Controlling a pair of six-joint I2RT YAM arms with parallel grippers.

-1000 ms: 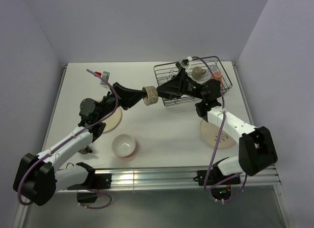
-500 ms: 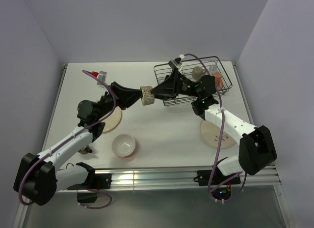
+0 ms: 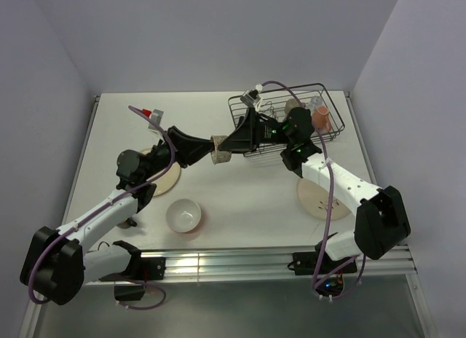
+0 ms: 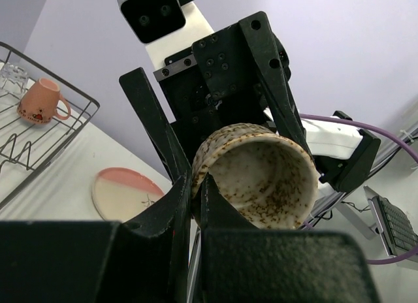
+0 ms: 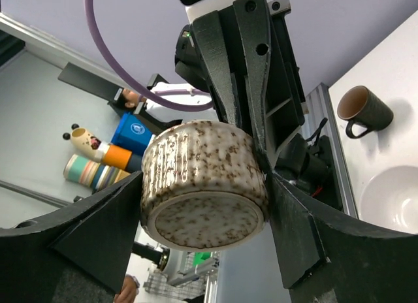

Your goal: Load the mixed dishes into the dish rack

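Soft, even light, faint shadows on the table (image 3: 247, 199); wrist views sharp on the speckled cup (image 4: 261, 179), foregrounds seemingly blurred.

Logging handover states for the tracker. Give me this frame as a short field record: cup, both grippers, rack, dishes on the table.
held item: speckled cup, in the air left of the dish rack
left gripper: pinching the cup's rim
right gripper: fingers flank the cup's sides; cannot tell if clamped
in rack: pink mug
on table: white bowl, cream plate, cream-and-pink plate, dark mug
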